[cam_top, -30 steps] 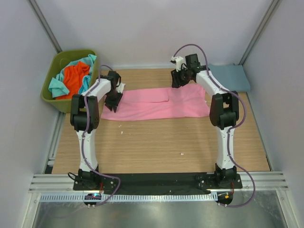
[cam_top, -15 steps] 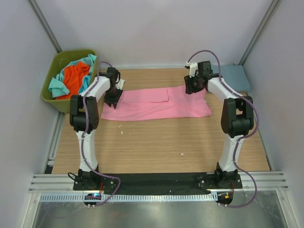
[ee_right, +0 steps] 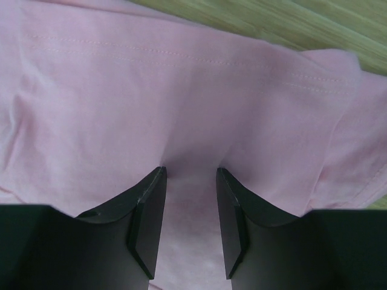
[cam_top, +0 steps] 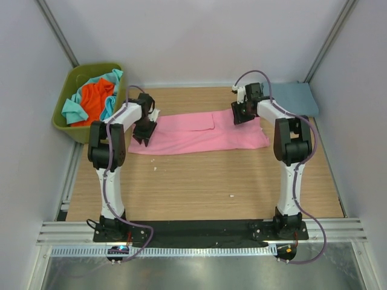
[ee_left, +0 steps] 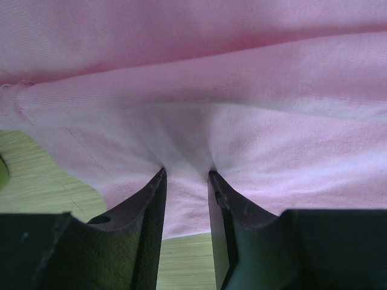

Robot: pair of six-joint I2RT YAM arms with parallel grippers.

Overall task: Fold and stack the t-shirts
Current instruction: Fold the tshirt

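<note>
The pink t-shirt [cam_top: 199, 133] lies spread in a long flat strip across the far half of the table. My left gripper [cam_top: 145, 130] is down on its left end. In the left wrist view its jaws [ee_left: 186, 172] stand a little apart, tips pressed into the pink cloth [ee_left: 242, 78] near its edge. My right gripper [cam_top: 242, 115] is down on the shirt's upper right part. In the right wrist view its jaws [ee_right: 191, 170] also stand apart, tips dimpling the cloth [ee_right: 151, 90]. The dusty blue-grey shirt [cam_top: 296, 98] lies folded at the far right. The orange [cam_top: 97, 99] and teal [cam_top: 72, 110] shirts lie in the bin.
The olive-green bin [cam_top: 63, 124] stands off the table's far left corner. White walls enclose the wooden table [cam_top: 199, 181] on three sides. Both arm bases sit on a black strip at the near edge.
My right gripper has swung right and then come down onto the pink shirt's upper right part. My left gripper has shifted only slightly at the shirt's left end.
</note>
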